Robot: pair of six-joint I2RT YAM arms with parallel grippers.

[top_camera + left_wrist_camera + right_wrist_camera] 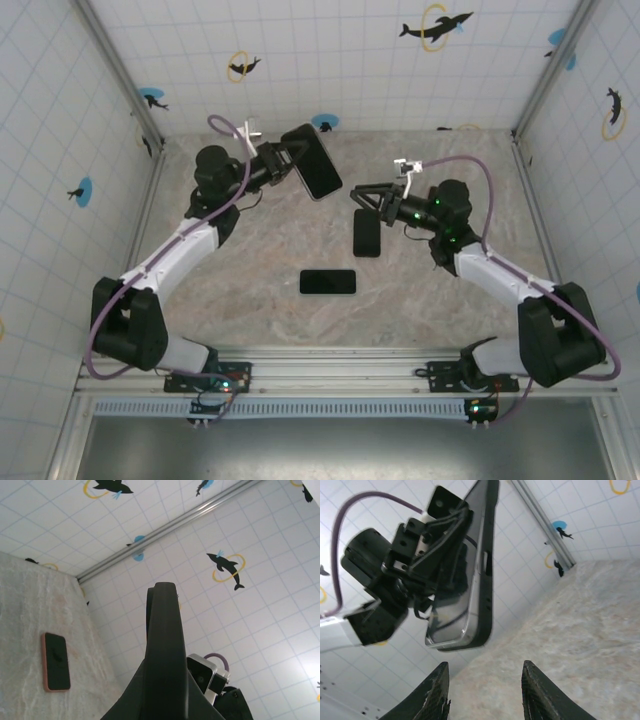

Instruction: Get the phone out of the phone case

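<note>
left pincer (297, 158) clamped on the glossy, silver-edged slab phone (451, 617), which sits in its dark matte case (489, 540). both are raised off the mottled stone-pattern bench (250, 330), far centre. right pincer (370, 197) apart, empty, near it.

judgement: phone is stiff, slick and breakable. the case looks thin and should flex at the corners. best hold: left on the flats, right fingers (536, 690) peel a free corner lip.

dark flat slab (367, 233) lies beneath the right pincer. second black slab (328, 282) lies nearer the bases.
</note>
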